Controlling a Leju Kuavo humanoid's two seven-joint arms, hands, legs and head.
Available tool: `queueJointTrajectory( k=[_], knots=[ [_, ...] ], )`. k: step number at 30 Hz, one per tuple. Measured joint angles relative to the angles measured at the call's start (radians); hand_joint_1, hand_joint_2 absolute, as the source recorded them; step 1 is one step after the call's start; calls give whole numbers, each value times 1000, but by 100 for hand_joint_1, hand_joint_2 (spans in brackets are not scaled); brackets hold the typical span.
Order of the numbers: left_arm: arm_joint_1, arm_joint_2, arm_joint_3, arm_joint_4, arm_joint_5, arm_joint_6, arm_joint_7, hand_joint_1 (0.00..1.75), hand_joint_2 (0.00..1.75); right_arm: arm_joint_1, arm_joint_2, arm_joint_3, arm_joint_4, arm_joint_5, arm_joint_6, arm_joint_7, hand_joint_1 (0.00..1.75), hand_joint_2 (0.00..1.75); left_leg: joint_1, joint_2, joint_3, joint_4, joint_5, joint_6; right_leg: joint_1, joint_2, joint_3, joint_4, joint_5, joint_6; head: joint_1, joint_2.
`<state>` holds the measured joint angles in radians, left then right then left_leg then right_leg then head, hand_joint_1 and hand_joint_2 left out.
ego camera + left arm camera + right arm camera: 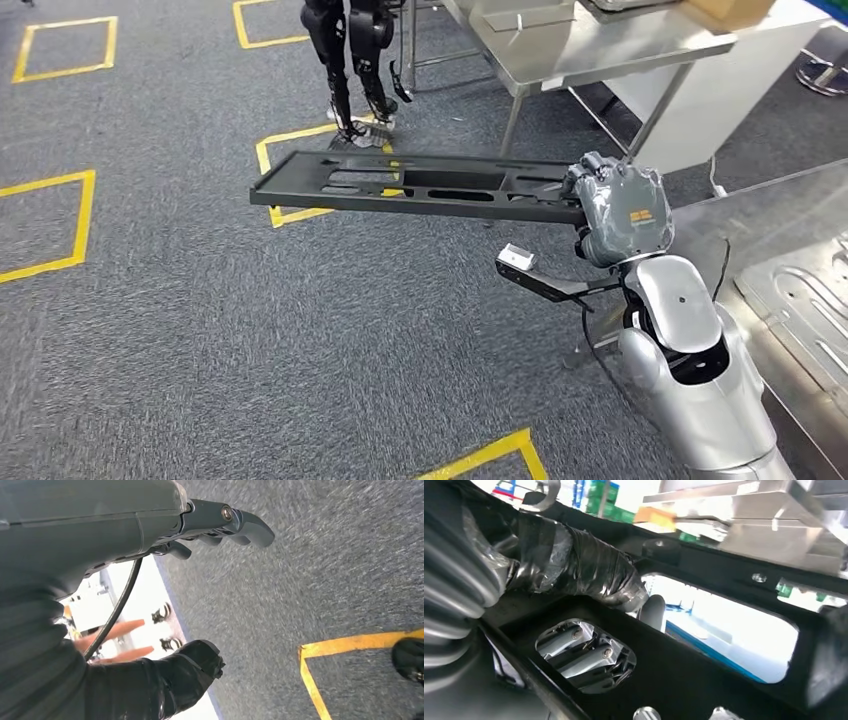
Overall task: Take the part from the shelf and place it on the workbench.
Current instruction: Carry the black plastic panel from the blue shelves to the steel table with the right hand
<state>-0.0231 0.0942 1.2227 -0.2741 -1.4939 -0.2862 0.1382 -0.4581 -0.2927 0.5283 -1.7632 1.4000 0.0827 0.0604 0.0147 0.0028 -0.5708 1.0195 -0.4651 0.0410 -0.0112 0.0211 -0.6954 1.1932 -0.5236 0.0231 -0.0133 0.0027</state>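
Observation:
In the head view my right hand (620, 210) grips one end of a long flat black part (420, 187) with several slots. The part sticks out level to the left, above the grey carpet. The right wrist view shows the part (704, 645) close up, my tape-wrapped thumb (589, 567) pressed on its underside and my fingers (584, 652) visible through a cutout. A steel workbench (600, 45) stands beyond the part at the upper right. My left hand (210, 580) hangs over the carpet, its fingers (235, 525) and thumb (190, 670) apart with nothing between them.
Another robot's dark legs (350, 60) stand on the carpet behind the part. Yellow tape squares (60, 215) mark the floor. A second metal surface (770, 215) carrying a stamped metal panel (810, 300) lies at my right. A cardboard box (730, 10) sits on the far bench.

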Motion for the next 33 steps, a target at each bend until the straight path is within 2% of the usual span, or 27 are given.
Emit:
queueJointTrajectory(
  k=[1, 2, 3, 4, 5, 7, 8, 9, 11, 12, 14, 15, 16, 17, 18, 19, 20, 22, 23, 24, 26, 27, 29, 30, 31, 32, 33],
  knots=[
    [2, 0, 0, 0, 0, 0, 0, 0, 175, 0, -1, 0, 1, 0, 0, 0, 175, 175, -1, 11, 0, 0, -1, 2, -1, -9, -30, 64, -27, 3, 0, 0],
    [3, 0, 1, 1, 0, -1, 0, 0, 175, 1, -2, 0, 3, 1, 0, 1, 175, 175, -2, 23, -1, 0, -2, 3, -3, -13, -52, 110, -40, 5, 0, 0],
    [4, 0, 1, 1, 0, -1, 0, 0, 175, 1, -3, 0, 5, 3, 0, 2, 175, 175, -2, 35, 0, 0, -3, 3, -3, -15, -59, 124, -35, 6, 0, 0],
    [4, 0, 1, 2, 0, -1, 0, 0, 175, 1, -5, 0, 7, 8, 0, 3, 175, 175, -2, 46, 1, 1, -4, 3, -3, -19, -46, 100, -12, 7, 0, 0],
    [3, 0, 1, 2, 0, -1, 0, 0, 175, 1, -8, 0, 8, 16, 0, 6, 175, 175, -2, 56, 4, 1, -6, 2, -3, -28, -15, 41, 22, 5, 0, 0],
    [2, 0, 1, 3, 0, -1, -1, 0, 175, 0, -16, -3, 8, 35, -1, 13, 175, 175, -7, 74, 10, 2, -13, -4, 6, -71, 56, -95, 73, -5, 0, 0],
    [2, 0, 1, 3, 0, -1, -1, 0, 175, -1, -19, -6, 8, 42, -1, 16, 175, 175, -9, 83, 12, 3, -16, -8, 12, -86, 75, -137, 81, -11, 0, 0],
    [2, 0, 1, 3, 0, -1, -1, 0, 175, -1, -22, -10, 8, 47, -1, 19, 175, 175, -12, 93, 14, 3, -19, -13, 17, -93, 82, -154, 80, -17, -1, 0],
    [1, 0, 1, 3, 0, -1, -1, 0, 175, 1, -29, -20, 8, 50, -2, 22, 175, 175, -13, 109, 19, 1, -24, -23, 16, -69, 81, -160, 83, -28, -1, 0],
    [0, 0, 1, 3, 0, -1, -1, 0, 175, 2, -32, -24, 8, 50, -2, 22, 175, 175, -11, 98, 19, 7, -31, -29, 13, -58, 83, -164, 86, -34, -1, 0],
    [0, 0, 2, 4, 0, -1, -1, 0, 175, 3, -36, -30, 8, 50, -3, 22, 175, 175, -5, 47, -8, 74, -76, -37, 6, -37, 88, -171, 91, -46, -2, 0],
    [2, -1, 2, 4, 0, -2, -1, 0, 175, 4, -36, -31, 8, 50, -3, 22, 175, 175, -3, 21, -38, 138, -109, -40, 6, -26, 87, -172, 91, -49, -2, 0],
    [3, -1, 2, 4, -1, -2, -1, 0, 175, 5, -37, -32, 8, 50, -3, 22, 175, 175, -2, 9, -73, 209, -139, -42, 6, -13, 86, -170, 91, -51, -2, 0],
    [4, -1, 2, 4, -1, -2, -2, 0, 175, 7, -37, -33, 8, 50, -3, 22, 175, 175, -2, 5, -103, 266, -155, -44, 7, 0, 86, -169, 91, -52, -2, 0],
    [6, -1, 2, 4, -1, -2, -2, 0, 175, 9, -38, -34, 8, 50, -3, 22, 175, 175, -2, 4, -120, 291, -152, -44, 7, 14, 86, -167, 90, -52, -2, 0],
    [6, -1, 2, 4, -1, -2, -2, 0, 175, 10, -38, -34, 8, 50, -3, 22, 175, 175, -2, 2, -117, 276, -128, -44, 7, 28, 86, -165, 90, -52, -2, 0],
    [6, -1, 2, 4, -1, -2, -3, 0, 175, 11, -39, -36, 8, 50, -3, 22, 175, 175, -1, -4, -96, 220, -88, -41, 7, 42, 86, -162, 88, -51, -2, 0],
    [6, -1, 2, 4, -1, 0, -6, 0, 175, 15, -46, -43, 7, 45, -5, 22, 175, 175, 1, -41, -40, 85, -24, -35, 6, 65, 84, -154, 85, -45, -2, 0],
    [6, -3, 2, 4, -1, 2, -8, 0, 175, 22, -55, -51, 3, 39, -8, 21, 175, 175, 1, -54, -20, 41, -9, -32, 6, 74, 81, -151, 84, -40, -2, 0],
    [6, -5, 1, 4, -1, 5, -10, 0, 175, 33, -68, -62, -3, 31, -13, 19, 175, 175, 0, -63, -12, 24, -8, -30, 6, 82, 78, -150, 84, -35, -2, 0],
    [6, -13, 0, 4, -1, 11, -11, 0, 175, 59, -100, -91, -20, 12, -23, 12, 175, 175, -1, -48, -9, 18, -4, -21, 4, 95, 75, -152, 86, -22, -2, 0],
    [6, -18, -2, 4, -1, 14, -11, 0, 175, 71, -116, -107, -28, 5, -27, 8, 175, 175, 0, -38, -7, 13, -1, -15, 4, 88, 73, -147, 81, -16, -1, 0],
    [9, -29, -4, 3, -1, 16, -11, 0, 175, 88, -143, -134, -41, -5, -33, 3, 175, 175, 2, -15, -2, 1, 5, 0, 6, 43, 49, -94, 44, -4, 0, 0],
    [12, -35, -6, 2, -1, 17, -10, 0, 175, 100, -156, -147, -48, -11, -39, 0, 175, 175, 0, -4, -1, -1, 5, 4, 5, 14, 23, -38, 13, 2, 1, 0],
    [15, -41, -8, 2, -1, 19, -10, 0, 175, 114, -169, -161, -55, -19, -46, -4, 175, 175, -1, 6, -1, -2, 4, 8, 3, -4, -7, 27, -19, 7, 1, 0],
    [18, -49, -10, 2, -1, 21, -9, 0, 175, 132, -183, -175, -62, -27, -54, -8, 175, 175, -1, 17, 0, -1, 2, 9, 0, -12, -34, 85, -40, 12, 1, 0],
    [19, -56, -11, 1, -1, 22, -8, 0, 175, 150, -194, -190, -69, -33, -61, -14, 175, 175, -2, 28, 1, -1, 0, 10, -2, -15, -48, 114, -43, 15, 1, 0]
  ],
)
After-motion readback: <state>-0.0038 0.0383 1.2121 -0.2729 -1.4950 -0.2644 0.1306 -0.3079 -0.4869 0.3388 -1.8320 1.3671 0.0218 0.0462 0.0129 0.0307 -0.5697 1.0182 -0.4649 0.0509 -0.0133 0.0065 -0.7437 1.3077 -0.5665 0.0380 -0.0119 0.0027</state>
